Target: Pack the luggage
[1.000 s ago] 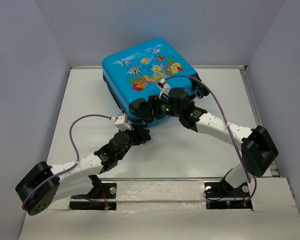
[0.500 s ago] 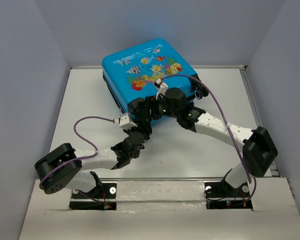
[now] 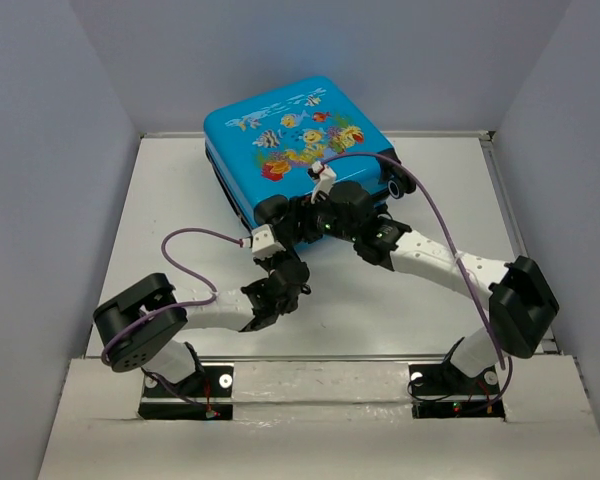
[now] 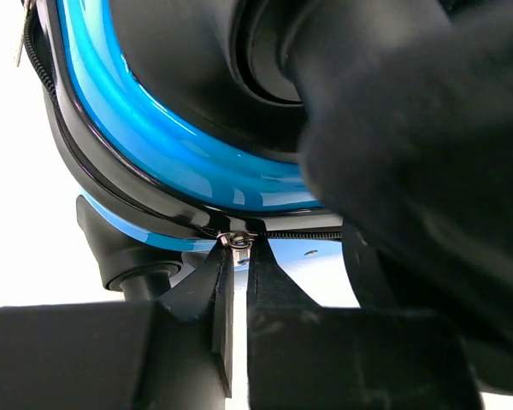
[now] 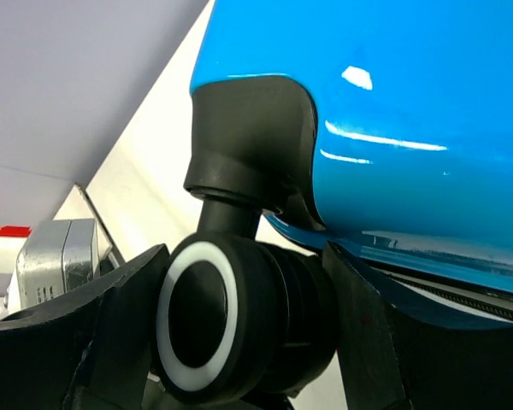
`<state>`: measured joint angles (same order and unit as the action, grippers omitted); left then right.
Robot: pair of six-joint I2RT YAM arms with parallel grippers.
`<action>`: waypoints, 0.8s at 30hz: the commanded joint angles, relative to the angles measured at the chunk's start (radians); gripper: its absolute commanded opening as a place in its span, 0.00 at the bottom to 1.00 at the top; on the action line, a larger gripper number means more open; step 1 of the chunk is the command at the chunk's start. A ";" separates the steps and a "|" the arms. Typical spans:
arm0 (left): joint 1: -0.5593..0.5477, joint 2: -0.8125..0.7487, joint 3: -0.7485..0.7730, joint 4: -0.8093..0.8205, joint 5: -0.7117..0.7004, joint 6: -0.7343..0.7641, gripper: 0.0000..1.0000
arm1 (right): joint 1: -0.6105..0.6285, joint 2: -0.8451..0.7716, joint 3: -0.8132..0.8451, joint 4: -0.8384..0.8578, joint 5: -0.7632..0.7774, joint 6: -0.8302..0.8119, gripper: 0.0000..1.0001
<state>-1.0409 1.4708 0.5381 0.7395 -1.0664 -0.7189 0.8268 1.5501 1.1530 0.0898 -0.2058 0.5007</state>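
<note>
The left gripper is pinching a small metal zipper pull on the black toothed zip, jaws clenched. The glossy blue hard-shell suitcase, round-cornered, is lying fish-print up at the white table's far centre. Its wheeled end is pointing toward the arms, its length running near-to-far, slightly skewed. The right gripper is grasping a black, white-ringed wheel.

top: overhead, looking down | wrists: close-up, level | shared: luggage near edge

— What sort of place is this?
— A robot test booth: plain grey walls box in a white worktop, with a left arm and right arm bolted along its near edge.
</note>
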 commanded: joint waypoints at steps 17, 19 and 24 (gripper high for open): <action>0.117 -0.619 -0.349 -0.157 -0.037 0.011 0.06 | -0.022 -0.344 -0.272 0.110 0.048 0.065 0.07; 0.119 -0.693 -0.392 -0.041 0.043 0.087 0.06 | -0.022 -0.334 -0.273 0.107 -0.018 0.064 0.07; 0.127 -0.724 -0.415 0.040 0.123 0.192 0.06 | 0.063 -0.236 -0.170 0.084 -0.038 0.013 0.88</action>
<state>-0.9237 0.7746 0.1211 0.5869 -0.9390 -0.6613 0.8219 1.2560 0.8902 0.1646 -0.2134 0.5594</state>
